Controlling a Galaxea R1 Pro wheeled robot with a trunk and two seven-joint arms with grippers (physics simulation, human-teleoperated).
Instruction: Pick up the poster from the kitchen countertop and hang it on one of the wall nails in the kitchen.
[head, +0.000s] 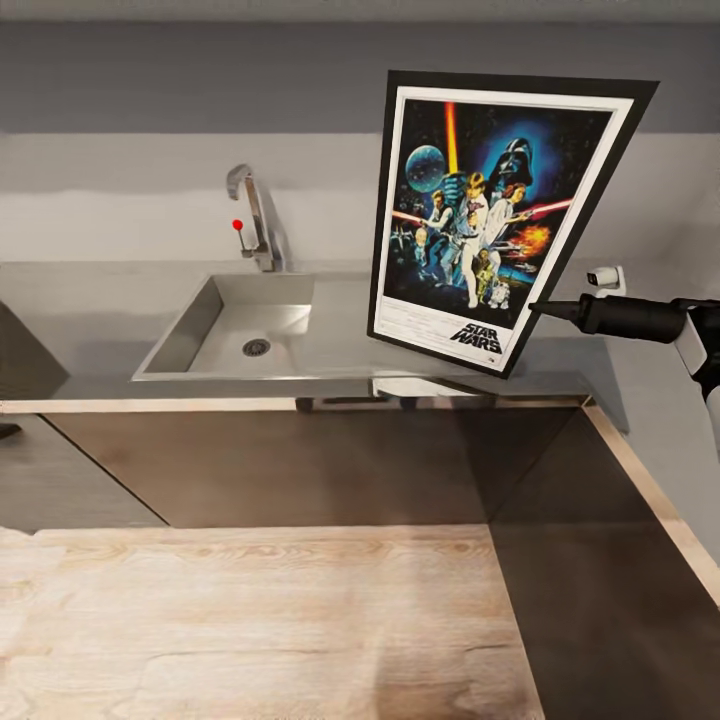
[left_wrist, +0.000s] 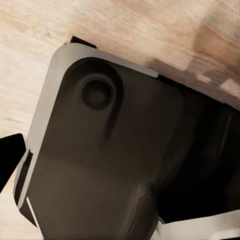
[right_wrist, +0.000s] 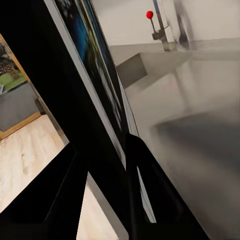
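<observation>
Poster (head: 497, 215) is lifted off the countertop (head: 90, 300), tilted, its lower corner hanging just above the slab at 3 o'clock of the sink (head: 235, 335). Right gripper (head: 540, 308) pinches its lower right edge; the right wrist view shows fingers (right_wrist: 150, 200) either side of the frame. Carrying comes next, and needs a wall nail found. Black frame, white border, dark blue artwork. Left gripper's state I cannot tell.
</observation>
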